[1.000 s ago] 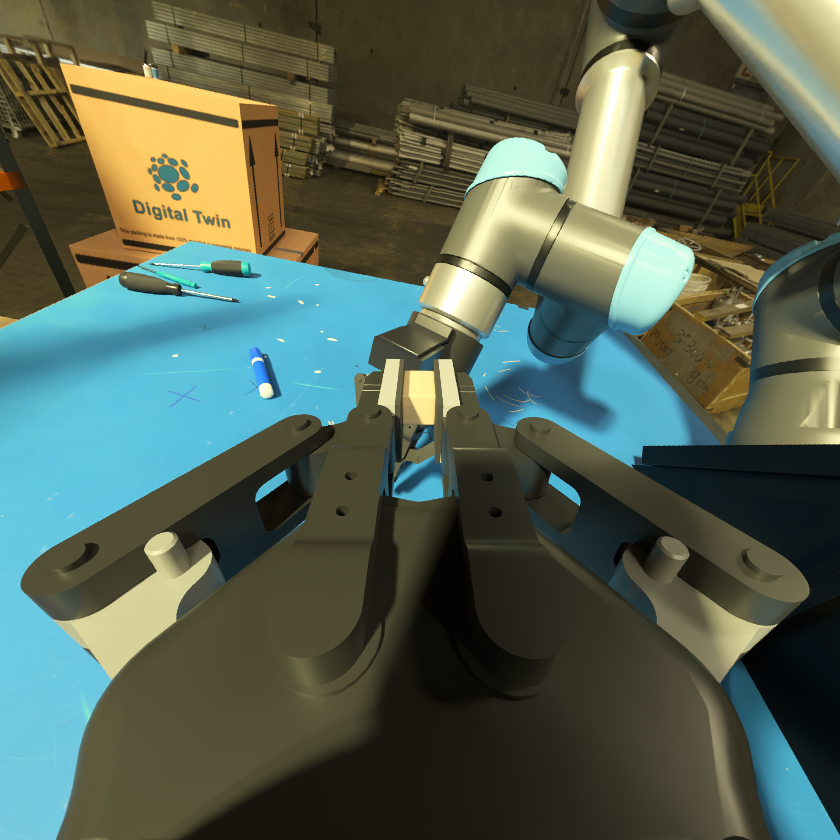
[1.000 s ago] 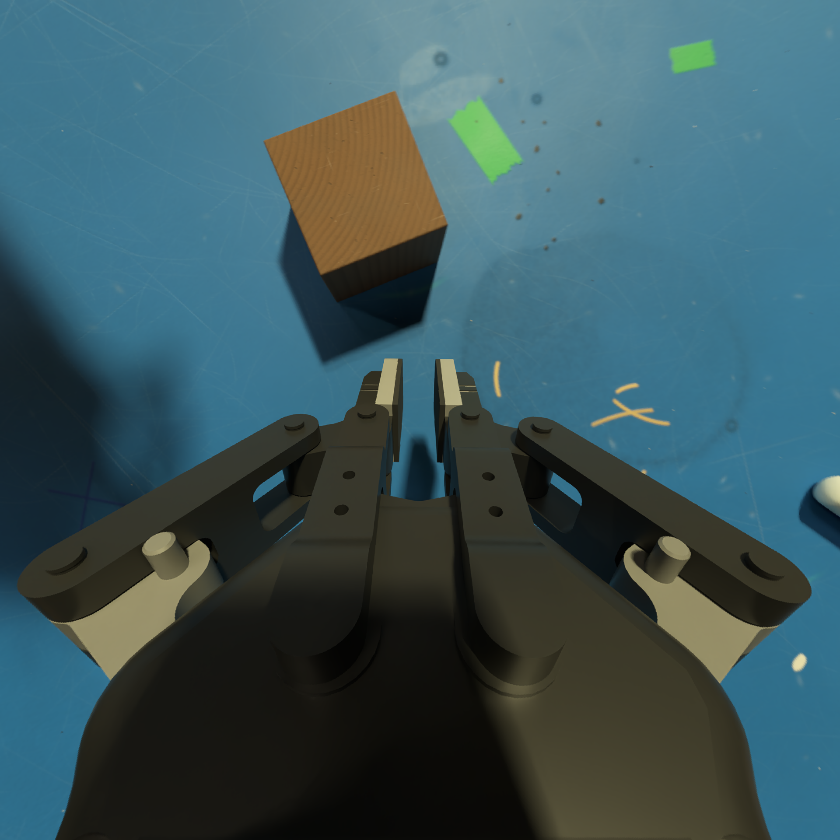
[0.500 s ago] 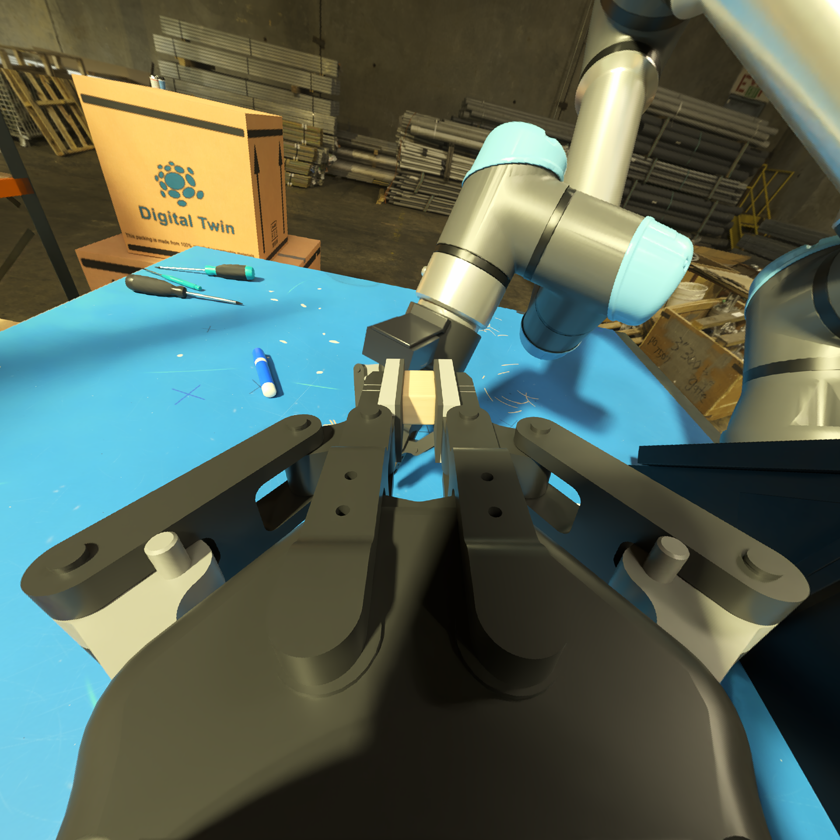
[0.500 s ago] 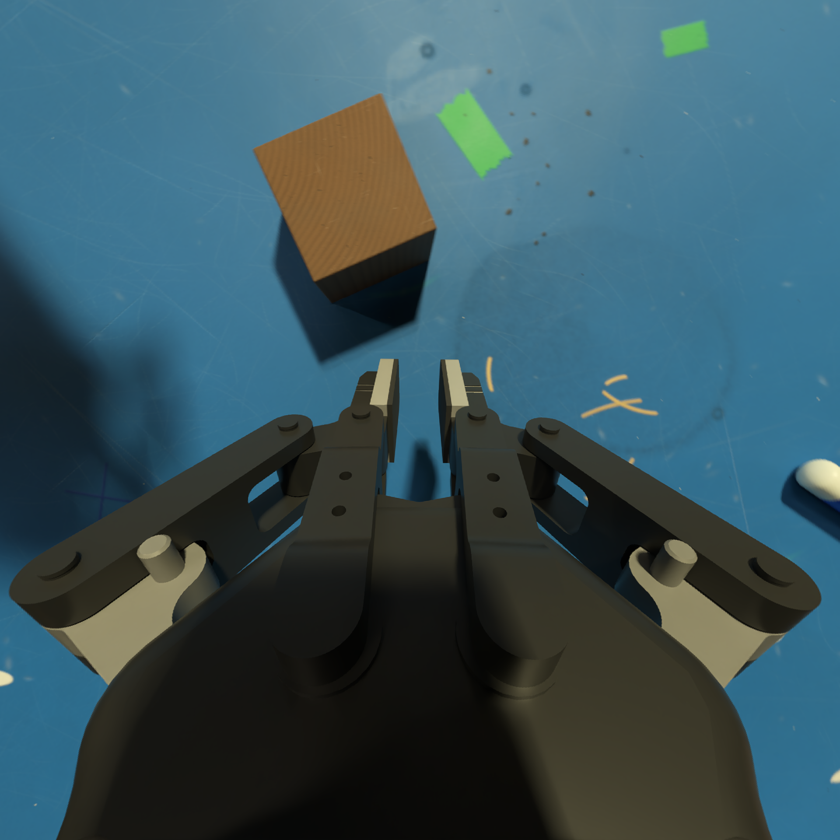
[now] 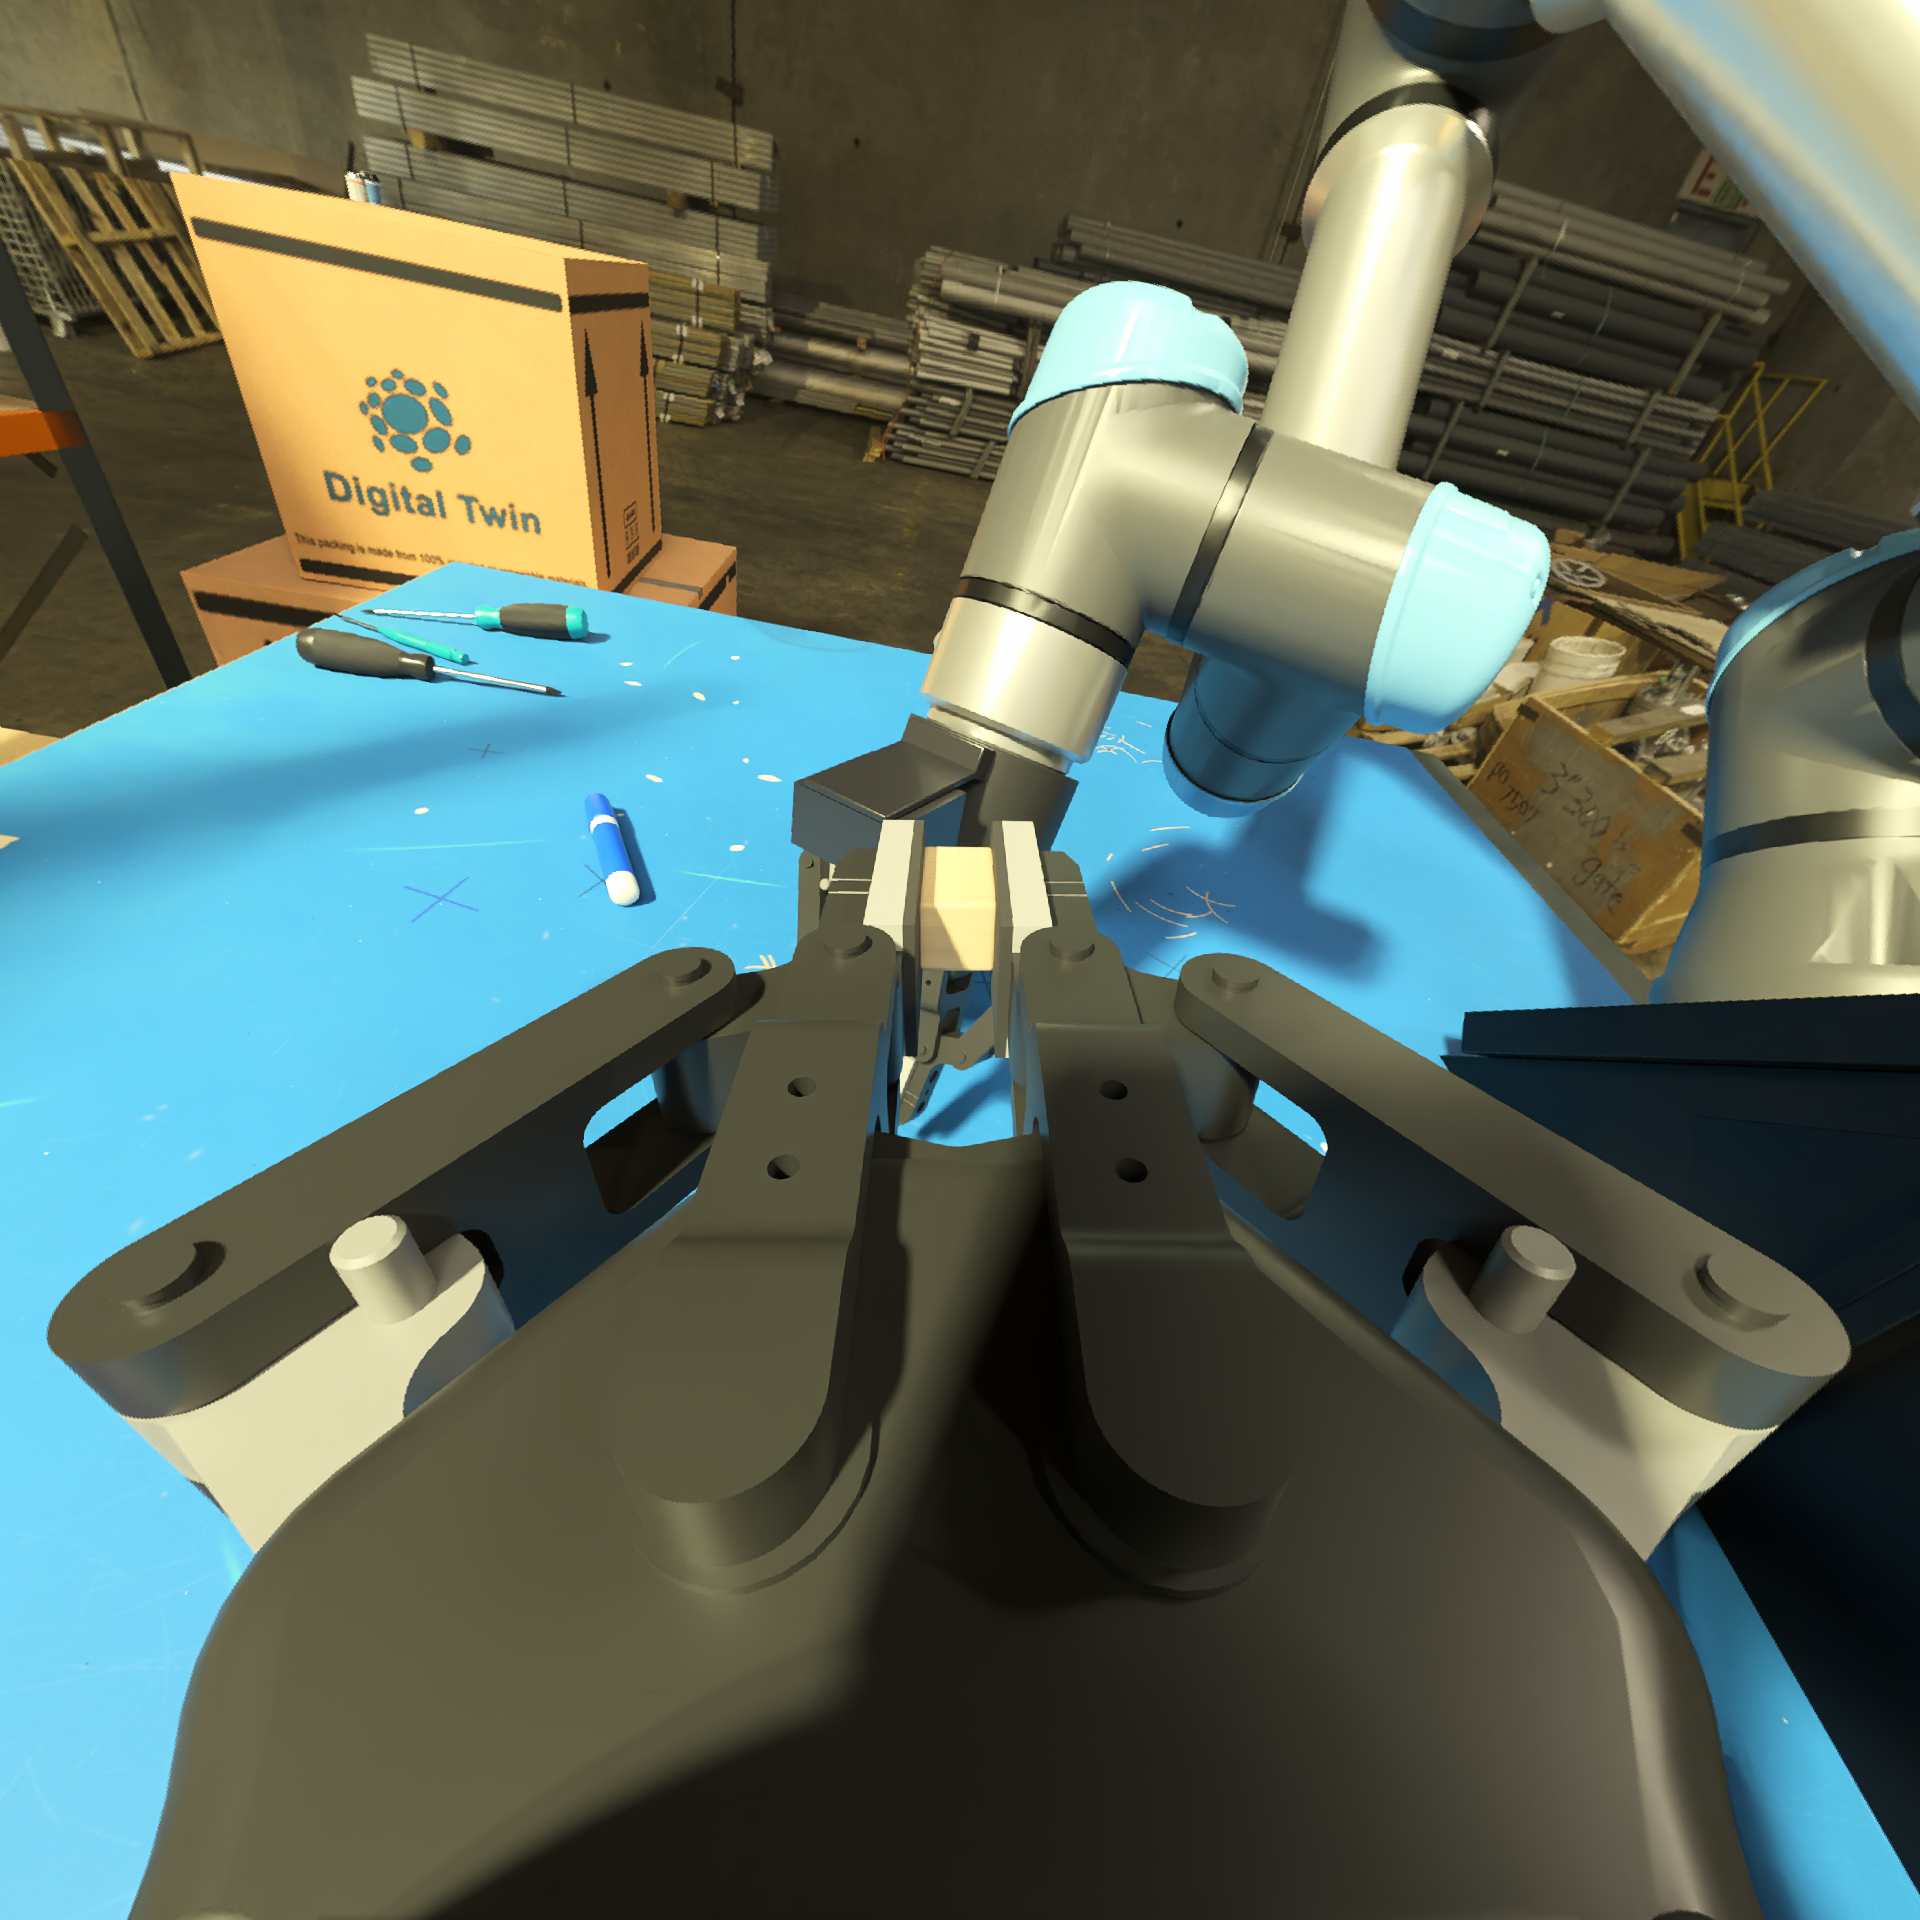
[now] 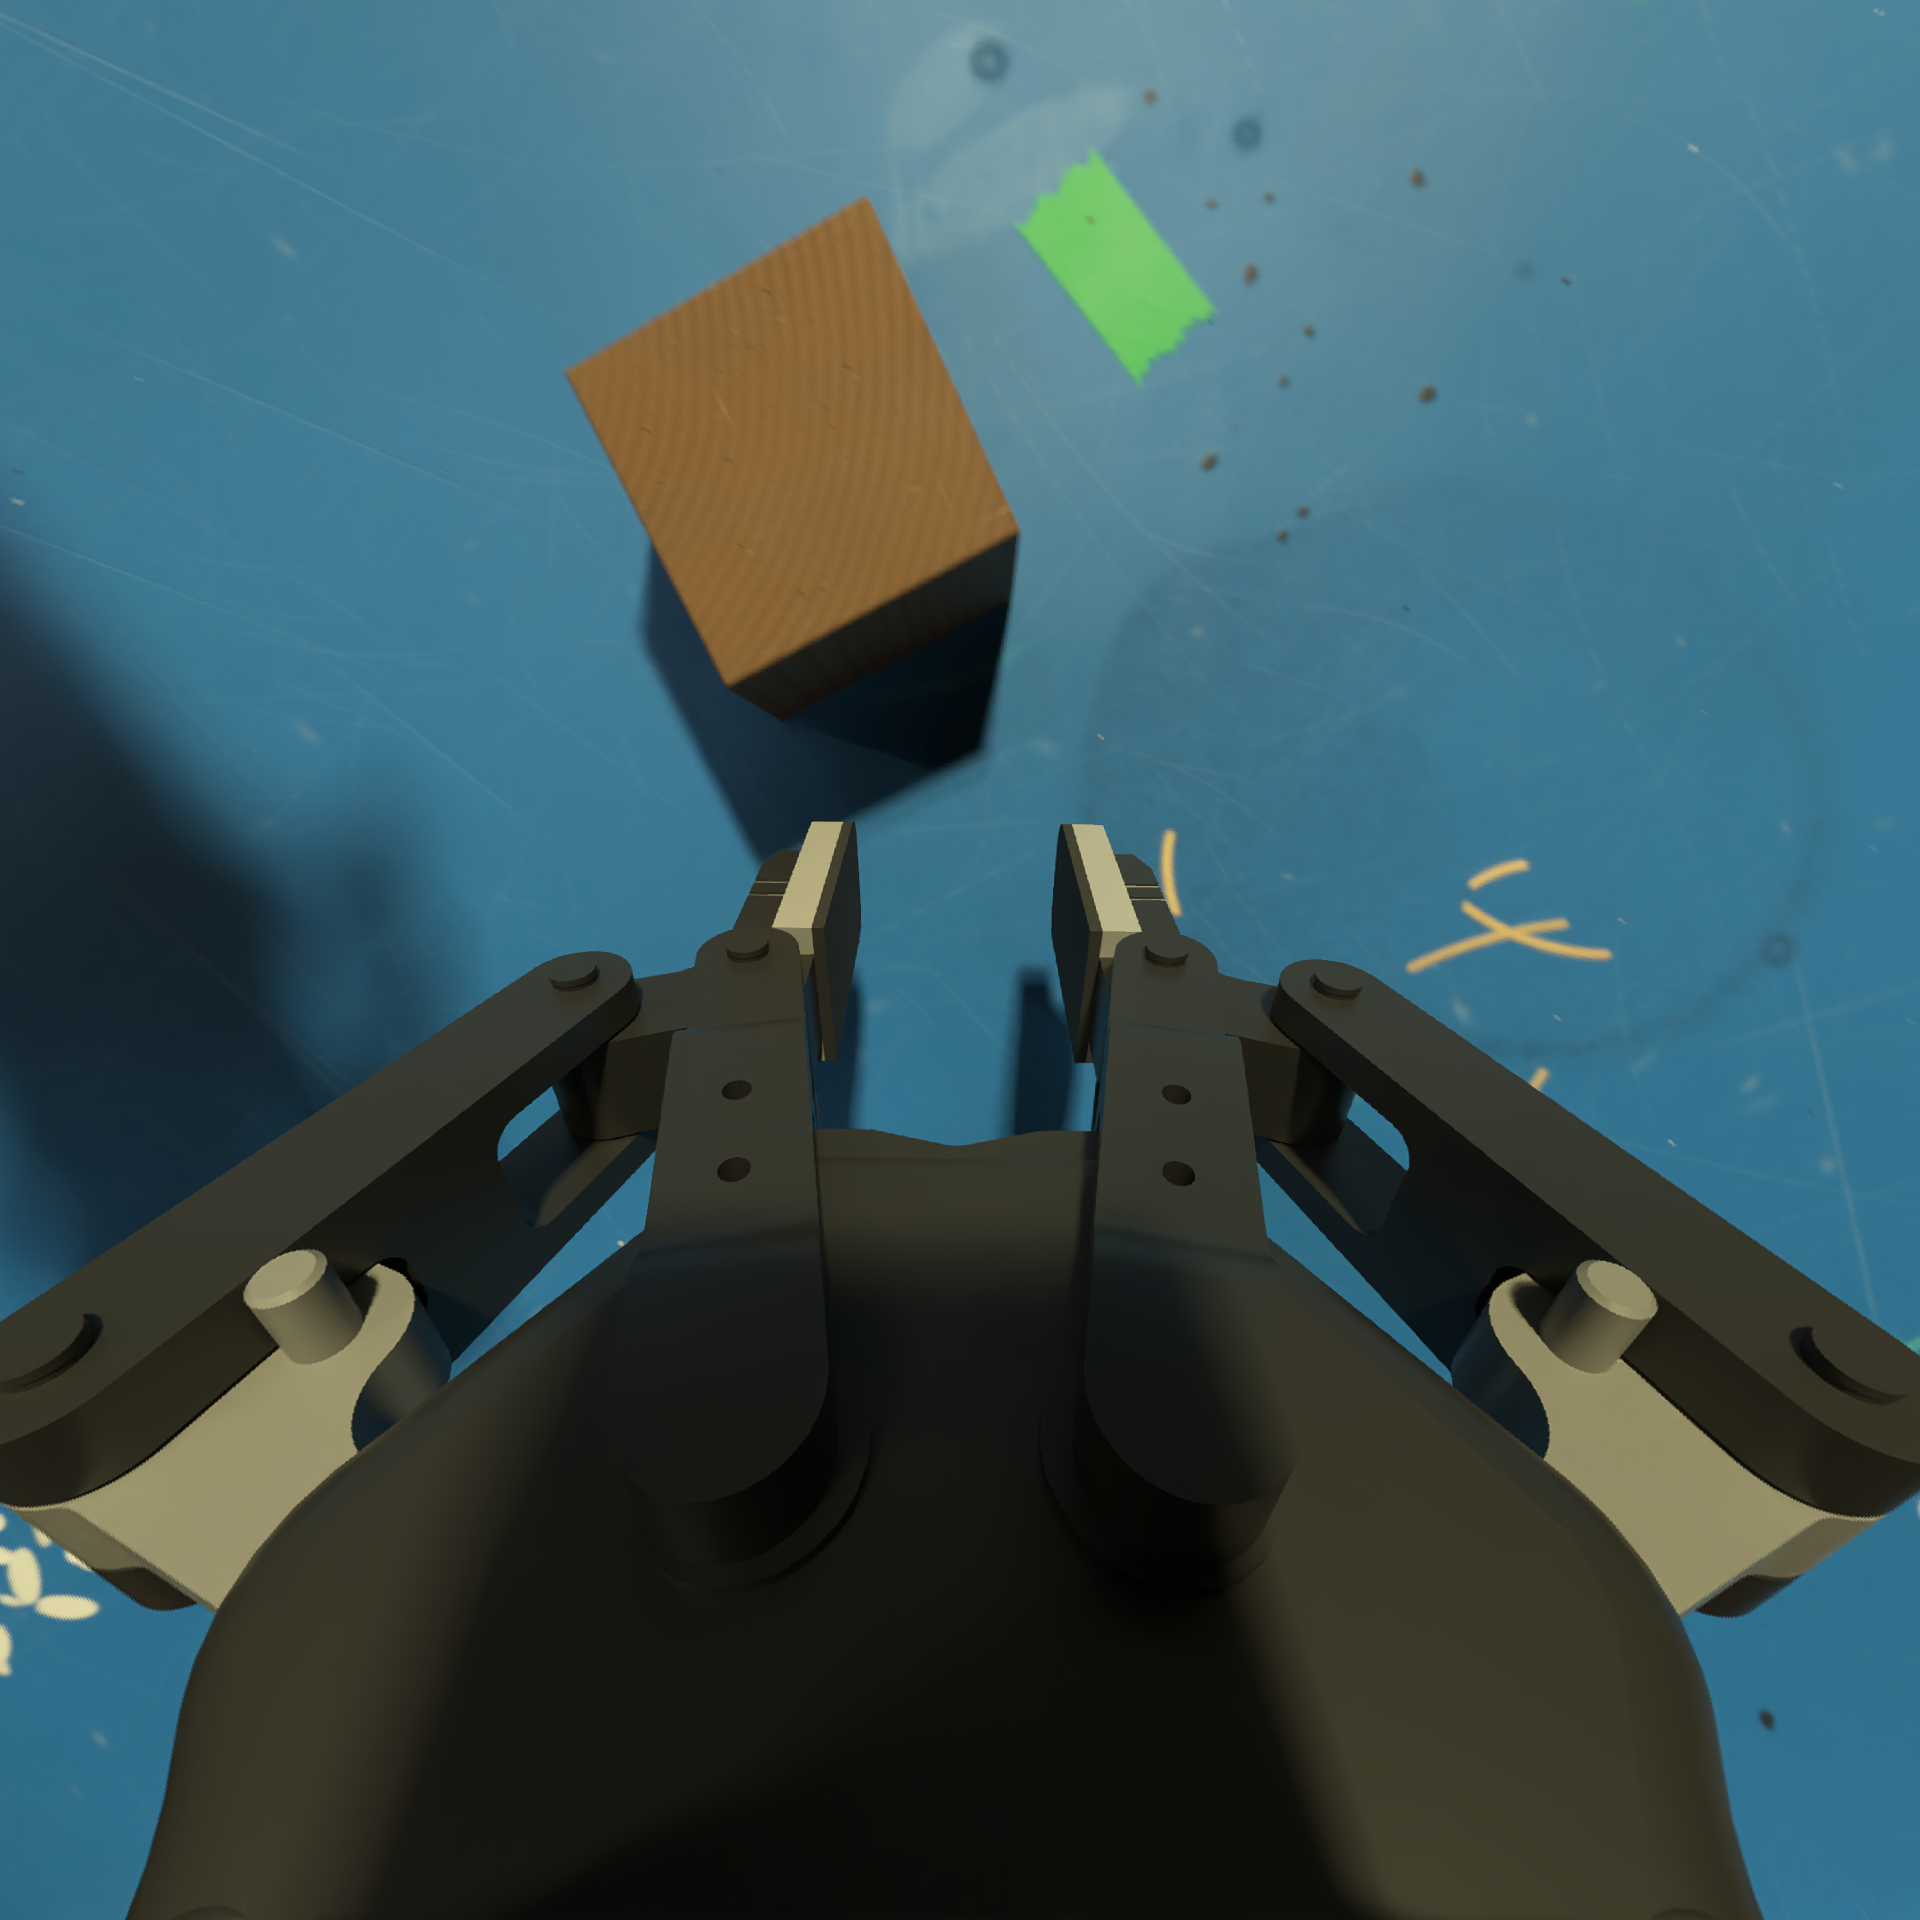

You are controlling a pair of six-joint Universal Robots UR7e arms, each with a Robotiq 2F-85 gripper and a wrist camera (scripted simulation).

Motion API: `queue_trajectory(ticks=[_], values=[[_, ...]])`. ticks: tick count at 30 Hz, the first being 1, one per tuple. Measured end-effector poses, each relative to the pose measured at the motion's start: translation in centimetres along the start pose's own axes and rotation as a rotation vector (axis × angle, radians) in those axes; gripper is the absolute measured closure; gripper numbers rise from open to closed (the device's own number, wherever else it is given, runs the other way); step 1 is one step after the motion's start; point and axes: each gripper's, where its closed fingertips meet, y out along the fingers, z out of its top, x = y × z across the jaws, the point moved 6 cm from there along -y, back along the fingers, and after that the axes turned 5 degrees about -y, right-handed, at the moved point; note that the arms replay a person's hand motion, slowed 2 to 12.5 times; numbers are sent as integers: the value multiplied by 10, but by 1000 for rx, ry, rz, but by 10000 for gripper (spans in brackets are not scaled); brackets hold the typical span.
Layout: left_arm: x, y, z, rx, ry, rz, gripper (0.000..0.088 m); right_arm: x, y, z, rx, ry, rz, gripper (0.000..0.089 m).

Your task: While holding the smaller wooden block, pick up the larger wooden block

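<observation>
My left gripper (image 5: 958,883) is shut on the smaller wooden block (image 5: 958,906), a pale cube held above the blue table (image 5: 260,987). The larger wooden block (image 6: 790,457), a brown cube, sits on the table in the right wrist view, ahead and slightly left of my right gripper (image 6: 956,883). The right gripper is open and empty, its fingertips just short of the block's near corner. The right arm (image 5: 1195,551) shows in the left wrist view, pointing down behind the held block. The larger block is hidden in that view.
A blue marker (image 5: 611,850) and two screwdrivers (image 5: 416,665) lie on the table's left part. A cardboard box (image 5: 416,384) stands beyond the far edge. A green tape strip (image 6: 1117,265) lies right of the larger block. A dark base (image 5: 1683,1091) stands at right.
My right gripper has opened from nearly shut to a wide gap and has come closer to the larger block. The left gripper keeps its hold on the smaller block.
</observation>
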Motion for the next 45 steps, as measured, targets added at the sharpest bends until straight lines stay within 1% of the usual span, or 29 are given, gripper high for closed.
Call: queue_trajectory(ticks=[3, 7, 9, 11, 13, 17, 21, 25, 26, 30, 35, 38, 45], values=[[0, -1, 0, 0, -1, 2, 770, -8, 3, 8, 17, 7, 48, 532], [-2, -2, -1, -4, -1, 7, 770, -25, 7, 24, 71, 16, 161, 502], [-3, -3, -1, -4, -2, 8, 770, -32, 6, 31, 96, 5, 192, 487], [-3, -3, 0, -1, -4, 8, 770, -33, 5, 35, 104, -19, 185, 471], [-4, -4, 0, 0, -4, 8, 770, -32, 4, 35, 98, -54, 161, 456], [-4, -5, 1, -2, 0, 10, 770, -21, 0, 32, 95, -121, 58, 425], [-4, -5, 2, -1, 4, 9, 770, -15, 1, 31, 112, -190, -18, 394], [-3, -5, 2, -3, 7, 8, 770, -12, 8, 26, 114, -239, -52, 271], [-3, -5, 2, -3, 7, 7, 770, -12, 10, 26, 118, -251, -58, 260], [-3, -5, 2, -5, 9, 9, 770, -12, 20, 25, 145, -293, -56, 244], [-3, -5, 2, -4, 9, 11, 770, -11, 30, 22, 179, -320, -34, 259], [-3, -5, 2, -3, 10, 11, 770, -15, 35, 28, 238, -323, -1, 265], [-4, -5, 2, -2, 8, 12, 770, -12, 42, 28, 304, -295, 42, 295]])
